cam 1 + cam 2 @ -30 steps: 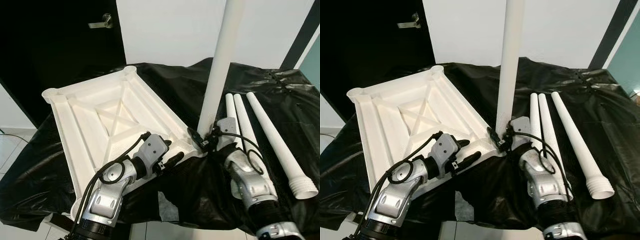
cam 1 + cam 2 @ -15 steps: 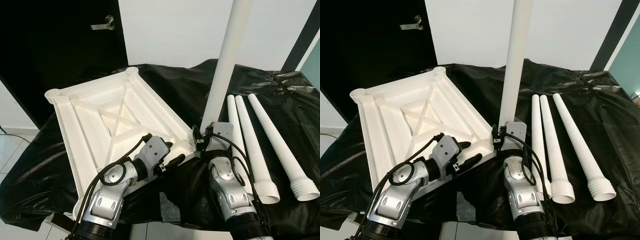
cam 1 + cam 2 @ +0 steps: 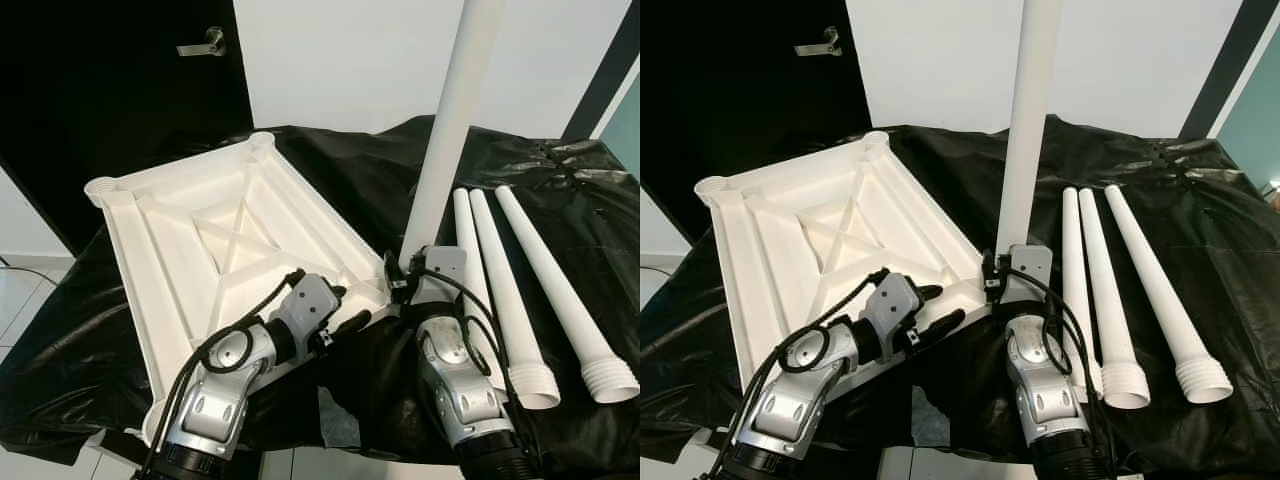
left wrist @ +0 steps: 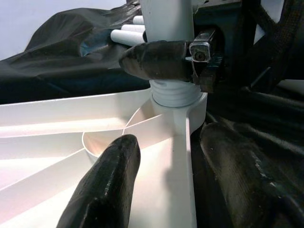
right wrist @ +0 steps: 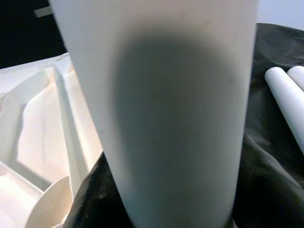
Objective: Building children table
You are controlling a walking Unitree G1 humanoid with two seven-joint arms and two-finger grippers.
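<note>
Tabletop (image 3: pixel 200 235) lies upside down on black sheet (image 3: pixel 340 185). Right gripper (image 4: pixel 190 59) pinches upright leg (image 3: pixel 450 130) seated in near corner socket. Left gripper (image 3: pixel 340 315) straddles tabletop's rim, fingers spread. Three spare legs (image 3: pixel 510 285) lie right.

The tall white plastic table leg (image 3: pixel 450 130) standing upright runs off the top of the head pictures, so its upper end cannot be seen. Up close in the right wrist view it is a blurry white shape. The right gripper (image 4: pixel 164 59) wraps around its bottom, hiding part of the ribbed end. The silver arms cover the near edge of the white ribbed plastic tabletop (image 3: pixel 200 240). A black plastic sheet (image 3: pixel 60 340) hides whatever lies underneath.
</note>
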